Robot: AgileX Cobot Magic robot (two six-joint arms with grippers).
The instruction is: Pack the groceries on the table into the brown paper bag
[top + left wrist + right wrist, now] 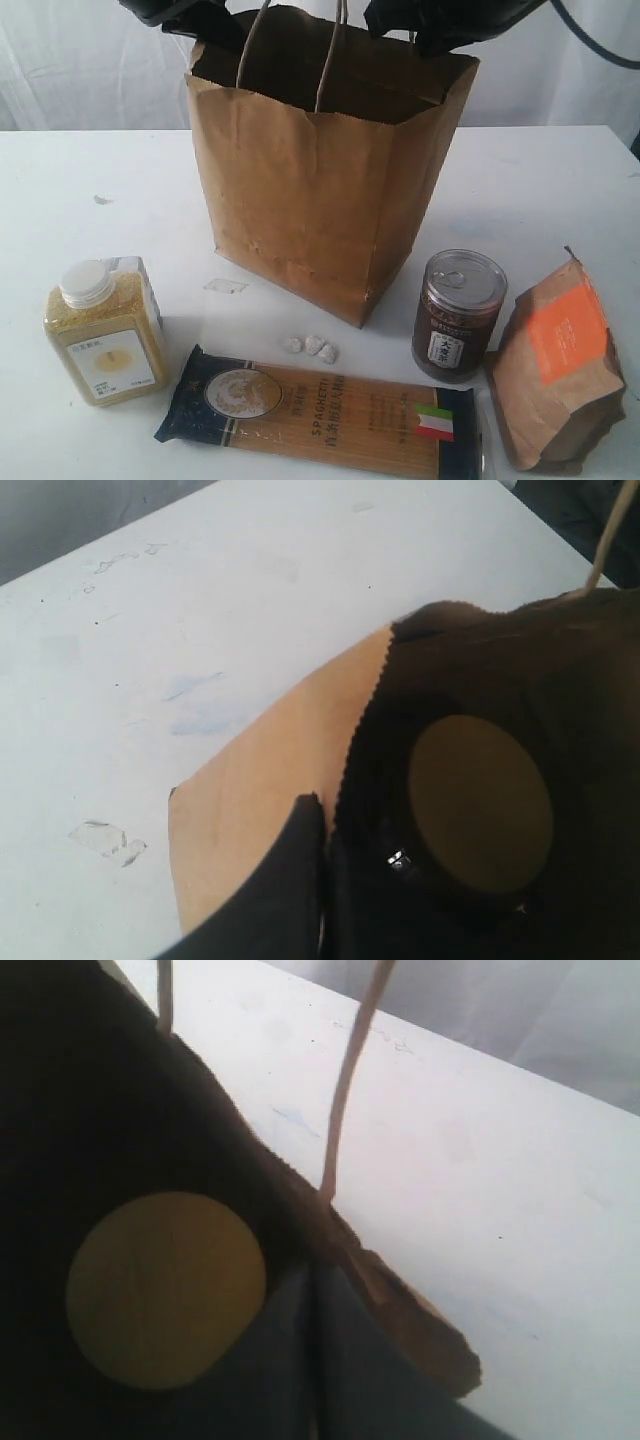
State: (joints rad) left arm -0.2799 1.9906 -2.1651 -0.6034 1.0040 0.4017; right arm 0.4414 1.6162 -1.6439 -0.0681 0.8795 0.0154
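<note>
Smudged white tabletop, pale curtain behind creased brown paper bag. My left gripper and right gripper clamp its rim; only wrist views show round brown lid inside.

The table and paper bag are seen from a raised point nearby, angled downward. The bag's rim is viewed closely from above by both wrist cameras; a round lid inside is shared.
</note>
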